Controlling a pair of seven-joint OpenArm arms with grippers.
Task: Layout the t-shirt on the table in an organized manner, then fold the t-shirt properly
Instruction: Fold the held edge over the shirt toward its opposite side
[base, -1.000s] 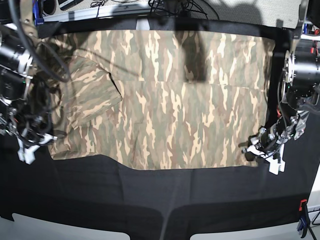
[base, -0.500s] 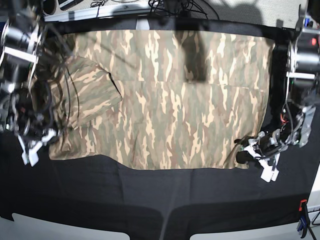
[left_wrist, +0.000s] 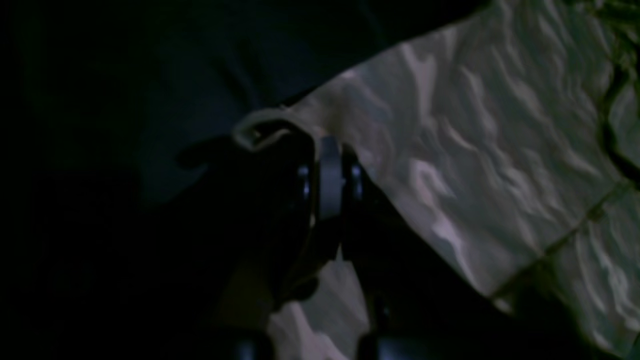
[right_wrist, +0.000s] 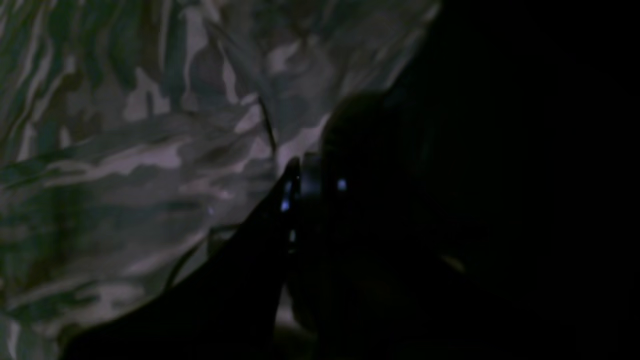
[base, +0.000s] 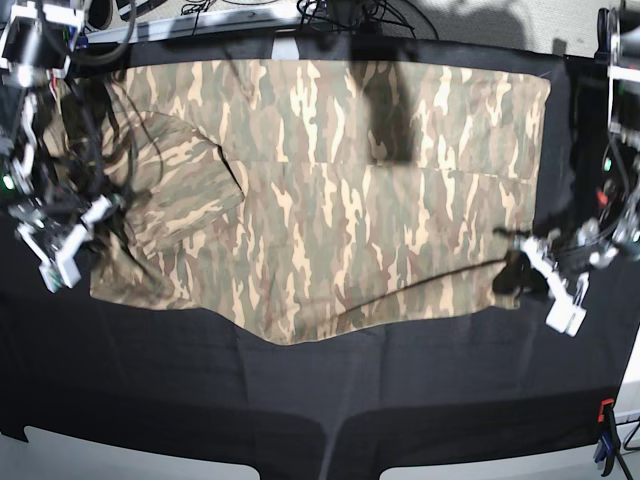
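The t-shirt (base: 340, 200) lies spread across the black counter (base: 320, 400), camouflage side up, one sleeve folded in over the body on the base view's left. Both claws are pressed together on cloth at the near corners. The left claw (base: 520, 268) pinches the hem corner on the base view's right, and its wrist view shows the edge of the shirt (left_wrist: 475, 165) curled up between the jaws. The right claw (base: 85, 222) grips the opposite near corner, though its wrist view is too dark to show how much fabric sits in the jaws.

The main risk is an uneven lift. If one arm rises or travels faster than the other, the near hem will skew and the fold will land crooked. The pinches look shallow, right at the edge, so a sharp pull could slip a corner free and drop half the shirt. The tucked sleeve may also drag or bunch under the fold, leaving a lump. A ridge already runs through the fabric near the left claw, hinting at tension.
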